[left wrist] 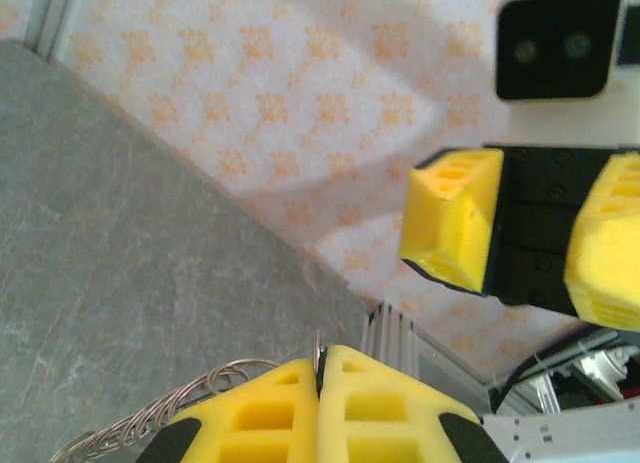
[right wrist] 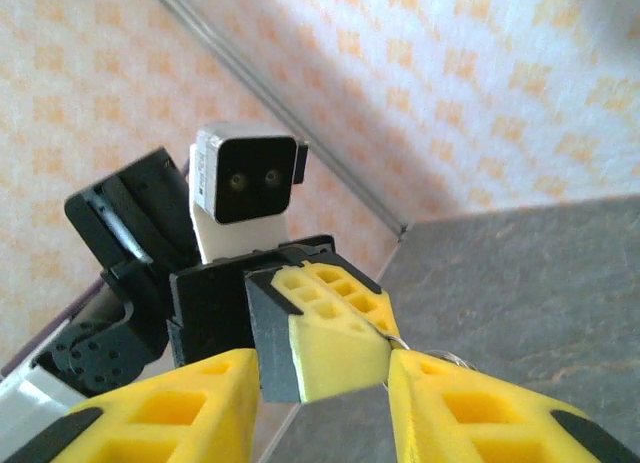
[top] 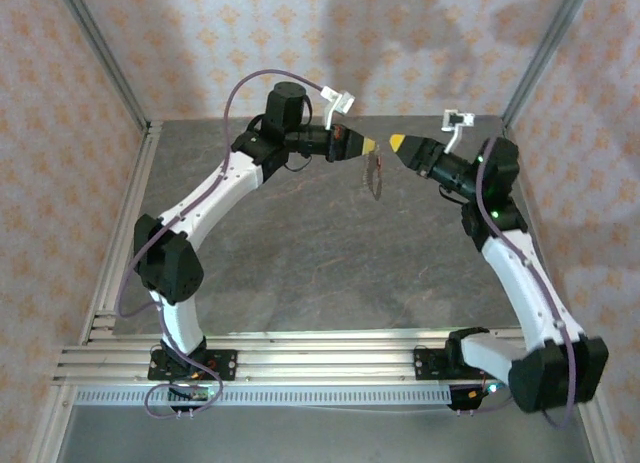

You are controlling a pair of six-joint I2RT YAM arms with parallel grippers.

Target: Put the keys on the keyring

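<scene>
from above, both arms lifted off a grey mottled tabletop (top: 300,273) and bent inward, tips facing each other near the far wall of pale paper with an orange pattern (top: 200,43). black left gripper with yellow ribbed foam pads (top: 362,144): pressed together, clamped on the top of a thin pale wire keyring (top: 375,175). keyring hanging straight down from that grip, clear of the tabletop, just below the small gap between the two tips. black right gripper with the same yellow pads (top: 398,141): spread apart, holding nothing, level with the left one and just beside it without touching. in the left wrist view, left gripper (left wrist: 320,378) at the bottom edge, no space between its pads save a sliver of wire pinched at the seam; keyring (left wrist: 150,428) curving away to the lower left as a bunch of fine silvery coils; right gripper (left wrist: 530,238) up and to the right, spread wide, under a white-cased camera with a black face (left wrist: 560,48). in the right wrist view, right gripper (right wrist: 325,408) parted along the bottom edge, one yellow pad (right wrist: 335,333) of the left gripper poking into the space between; a short arc of the keyring (right wrist: 445,361) beside that pad, close to the right-hand finger; contact there impossible to judge. fringe of small pieces on the loop too fine to make out from above.
</scene>
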